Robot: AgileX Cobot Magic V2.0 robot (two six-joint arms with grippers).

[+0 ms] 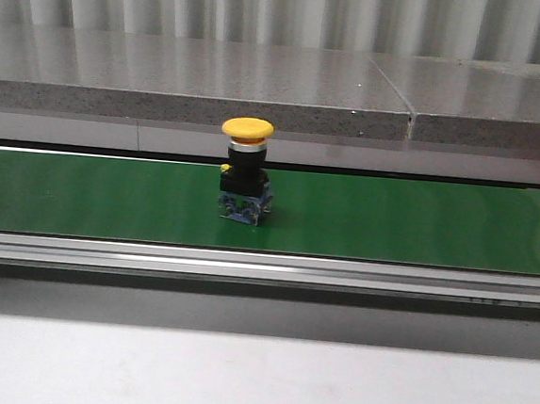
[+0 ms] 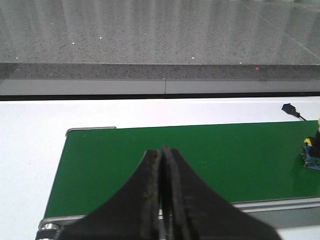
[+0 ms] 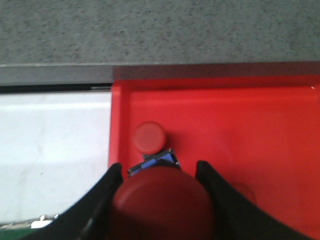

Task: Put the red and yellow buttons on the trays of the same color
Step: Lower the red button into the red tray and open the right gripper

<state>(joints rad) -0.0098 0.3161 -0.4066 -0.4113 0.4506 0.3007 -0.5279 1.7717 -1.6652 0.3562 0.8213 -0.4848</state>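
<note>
Standing upright on the green conveyor belt (image 1: 391, 222), the yellow button (image 1: 245, 170) sits near its middle in the front view. From the left wrist, the left end effector (image 2: 162, 150) is clenched empty above the belt's left end. From the right wrist, the right end effector (image 3: 156, 172) grasps a red button (image 3: 162, 202) over the red tray (image 3: 250, 130), just beside another red button (image 3: 150, 136) lying in it.
</note>
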